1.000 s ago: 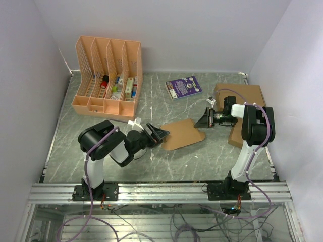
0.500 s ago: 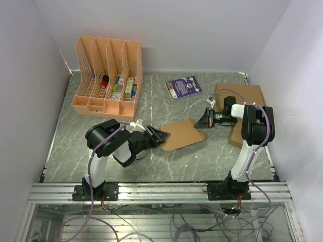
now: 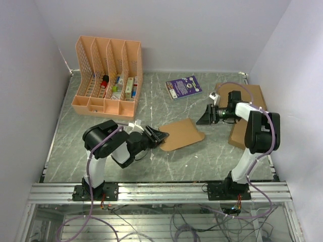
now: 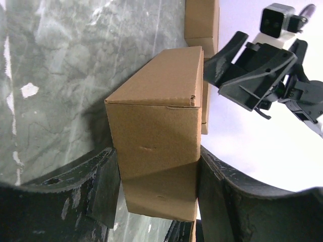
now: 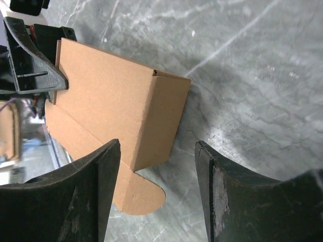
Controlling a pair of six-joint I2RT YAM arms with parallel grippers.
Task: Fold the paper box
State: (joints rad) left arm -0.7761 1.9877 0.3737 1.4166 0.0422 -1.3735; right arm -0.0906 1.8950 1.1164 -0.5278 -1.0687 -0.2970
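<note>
Right gripper (image 3: 206,116) backed off paper box (image 3: 182,134), jaws apart, left gripper (image 3: 160,135) clamped on its left end

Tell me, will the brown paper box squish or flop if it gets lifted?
Probably light: the paper box looks like thin cardboard. Its walls look unbuckled in the left gripper, so it is likely fairly stiff. Its loose rounded flap could flop.

Plain brown paper box (image 3: 182,134), grey marbled table (image 3: 212,161).

My left hand (image 3: 160,136) lies low, clamped on the paper box (image 3: 184,133); my right hand (image 3: 204,117) faces it, fingers spread apart.
</note>
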